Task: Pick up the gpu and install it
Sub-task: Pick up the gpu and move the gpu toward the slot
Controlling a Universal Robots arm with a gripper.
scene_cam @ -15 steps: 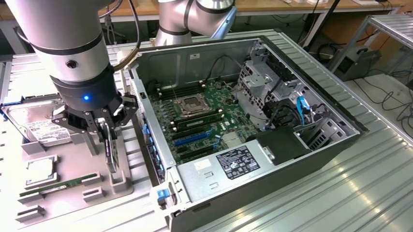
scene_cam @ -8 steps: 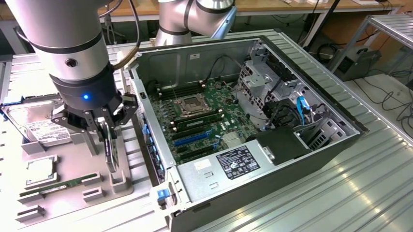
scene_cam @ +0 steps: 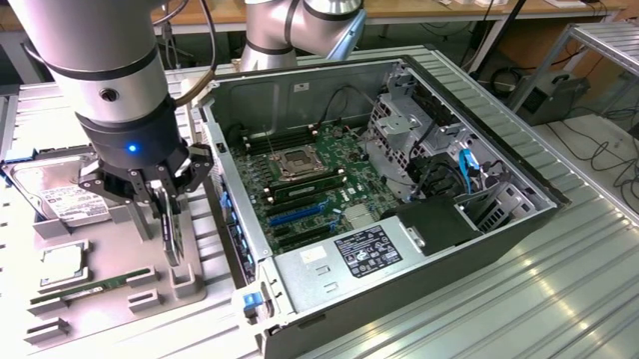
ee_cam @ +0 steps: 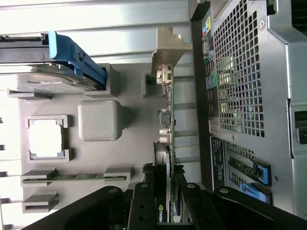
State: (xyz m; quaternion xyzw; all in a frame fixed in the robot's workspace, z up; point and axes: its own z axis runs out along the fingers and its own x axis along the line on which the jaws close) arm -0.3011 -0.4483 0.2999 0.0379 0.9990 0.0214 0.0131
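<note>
a workshop with benches and cables lies behind a ribbed metal tabletop (scene_cam: 519, 299). on it stand an open computer case (scene_cam: 439, 250) and a grey parts tray (scene_cam: 105, 235). the robot arm (scene_cam: 110, 67) hangs over the tray with its wrist pointing straight down.

the jaws are clamped on the gpu (scene_cam: 173, 235), one finger on each flat face of the card near its upper edge. the wrist view shows the card (ee_cam: 164, 139) pinched edge-on between the two black fingers (ee_cam: 144, 203). the gpu stands upright on its long edge and runs straight down from the jaws to a slotted post of the tray. whether its lower edge sits in the slot or is just clear of it cannot be told. its silver bracket (ee_cam: 169, 48) is at the end of the card farthest from the jaws in the wrist view.

just beside the jaws, on the exterior view's left, a silver hard drive (scene_cam: 58, 196) with a white label rests in the tray. lower on that same side, below the level of the jaws, lie a processor (scene_cam: 62, 263) and a narrow green ram stick (scene_cam: 85, 290), each in its own recess.

to the exterior view's right of the jaws, close by, the case lies on its side with its panel off. its motherboard (scene_cam: 310, 187) faces up.
</note>
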